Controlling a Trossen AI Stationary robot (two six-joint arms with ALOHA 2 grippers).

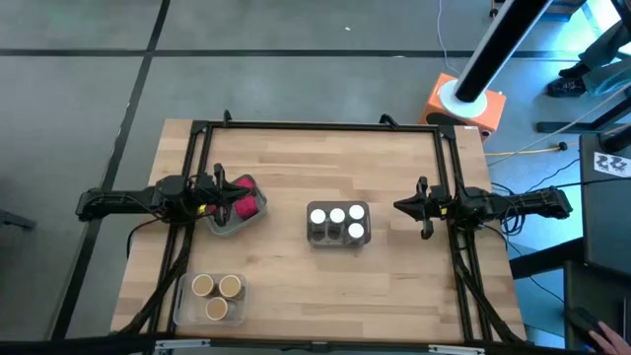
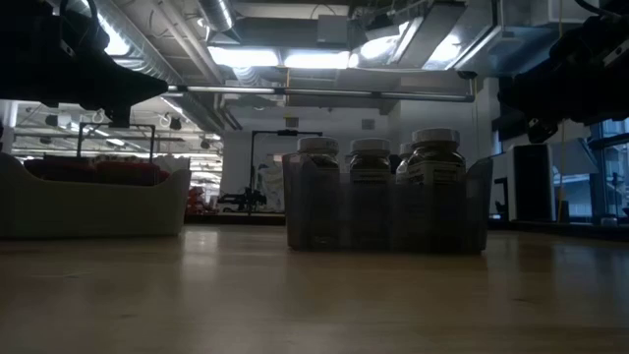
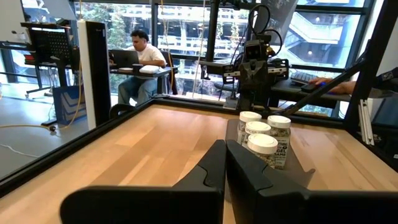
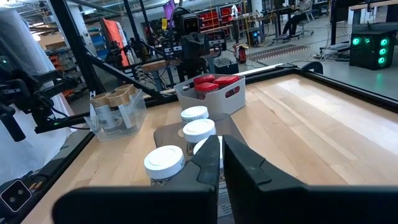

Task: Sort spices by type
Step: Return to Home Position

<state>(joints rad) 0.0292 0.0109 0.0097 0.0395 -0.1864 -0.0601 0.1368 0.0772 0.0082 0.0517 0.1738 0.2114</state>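
Note:
Several white-lidded spice jars (image 1: 337,215) stand in a clear tray (image 1: 338,237) at the table's middle, also seen in the low view (image 2: 388,202). Three tan-lidded jars (image 1: 217,294) sit in a tray (image 1: 187,306) at the near left. Red packets (image 1: 246,204) lie in a tray (image 1: 225,227) at the left. My left gripper (image 1: 237,189) hangs shut and level above the red packets' tray, pointing at the white-lidded jars (image 3: 261,140). My right gripper (image 1: 398,206) hangs shut and level to the right of the middle tray, above the table, facing the jars (image 4: 198,127).
Black frame rails (image 1: 315,126) run along the table's far, left and right sides. An orange base with a dark pole (image 1: 465,99) stands beyond the far right corner. A person (image 3: 140,59) sits at a desk in the room behind. Bare wood (image 1: 394,296) lies at the near right.

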